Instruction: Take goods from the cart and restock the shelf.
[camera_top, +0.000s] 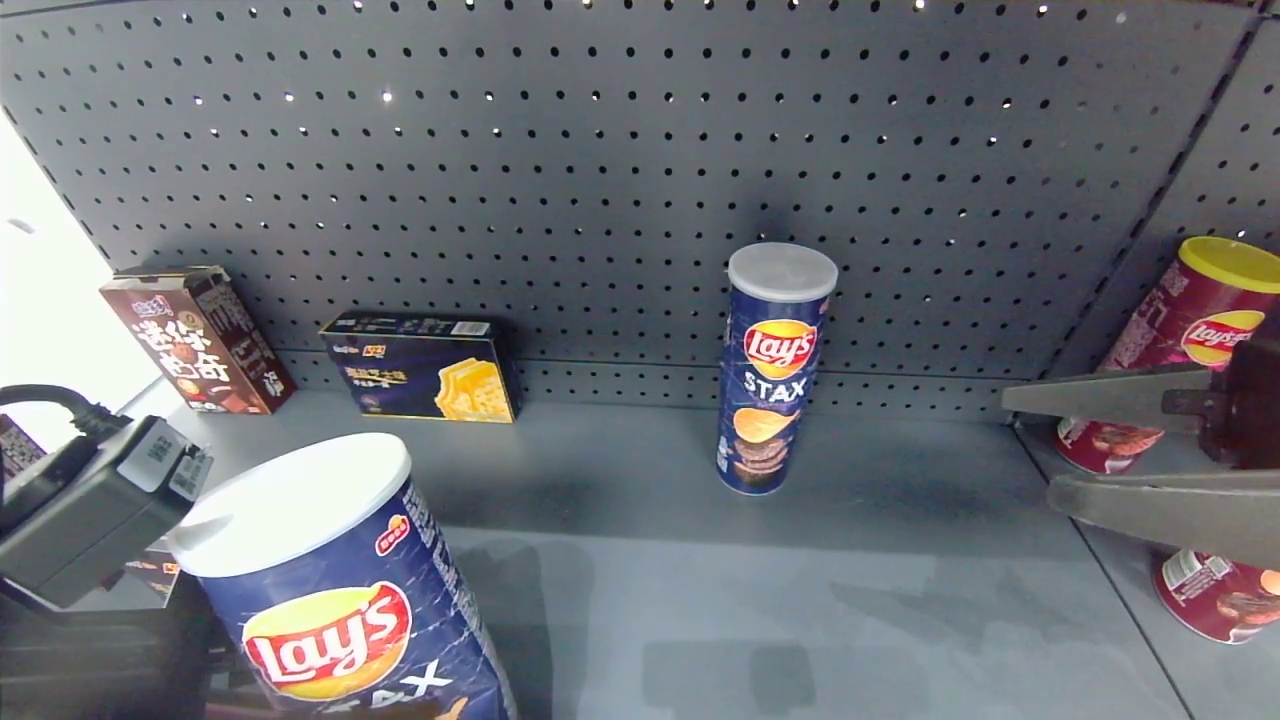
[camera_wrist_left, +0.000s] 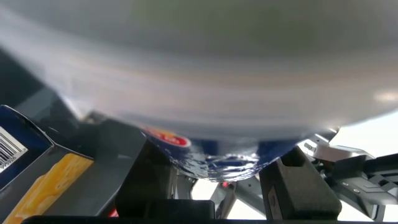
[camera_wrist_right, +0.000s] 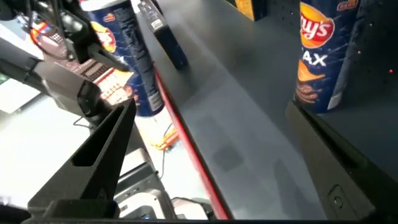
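Note:
A blue chips can (camera_top: 775, 370) with a clear lid stands upright on the grey shelf (camera_top: 900, 580), close to the pegboard back. My left gripper (camera_wrist_left: 221, 186) is shut on a second blue chips can (camera_top: 340, 590), held tilted at the shelf's front left corner. Its dark fingers (camera_wrist_left: 146, 180) press on the can's body (camera_wrist_left: 224, 165) from both sides. My right gripper (camera_top: 1030, 448) hangs open and holds nothing at the shelf's right end, right of the standing can (camera_wrist_right: 326, 50). The held can (camera_wrist_right: 134, 56) is beyond the shelf's red front edge.
A brown snack box (camera_top: 195, 340) and a dark blue cracker box (camera_top: 425, 365) stand at the back left. Two red chips cans (camera_top: 1200, 330) (camera_top: 1215, 590) occupy the neighbouring section on the right. Bare shelf floor lies in front of the standing can.

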